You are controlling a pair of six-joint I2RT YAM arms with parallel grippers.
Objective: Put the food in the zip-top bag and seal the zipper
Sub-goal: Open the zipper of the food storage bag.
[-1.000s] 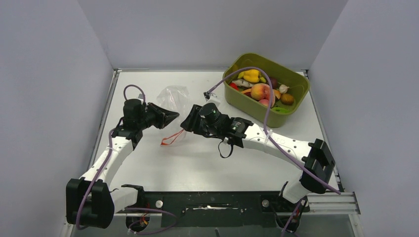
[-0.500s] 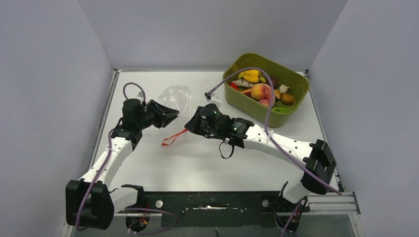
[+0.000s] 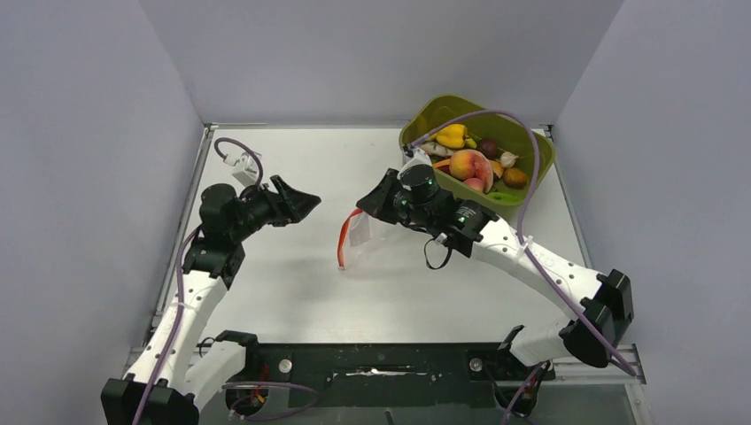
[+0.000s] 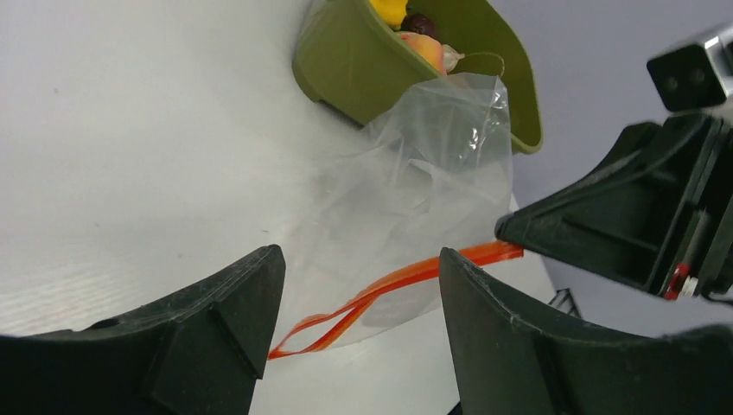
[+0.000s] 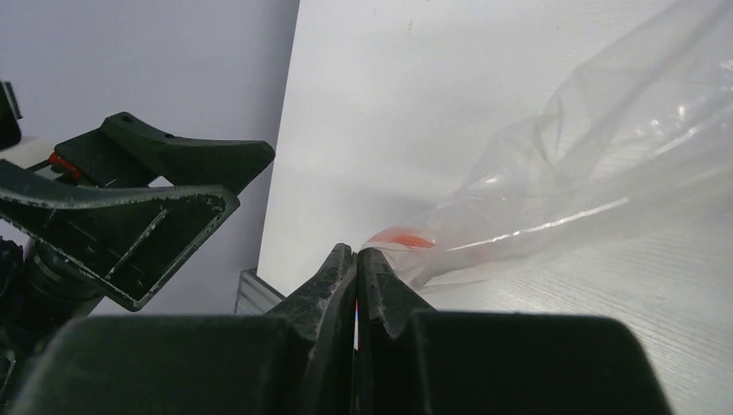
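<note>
The right arm (image 3: 522, 257) reaches from the near right toward the middle of the white surface (image 3: 292, 292). The right jaws are pressed together on one end of the red-orange zipper (image 3: 342, 243) of the zip-top bag (image 3: 361, 235). In the right wrist view the 2 tips meet with no gap, and the red strip shows just beyond them. From that pinched end the clear, crinkled bag hangs and sags toward the surface. Whether its lower part touches the surface cannot be told. In the left wrist view the strip's 2 strands part into a narrow loop at their free end, so the mouth is not sealed there.

The left arm (image 3: 199, 283) stands on the left. The left jaws are spread wide with nothing between them, pointing right toward the bag and apart from it.

The olive-green tub (image 3: 522, 173) sits at the far right, just beyond the right arm's wrist. In it lie the peach (image 3: 468, 164), the yellow pepper (image 3: 452, 135) and the dark purple piece (image 3: 488, 147) among other toy pieces.
</note>
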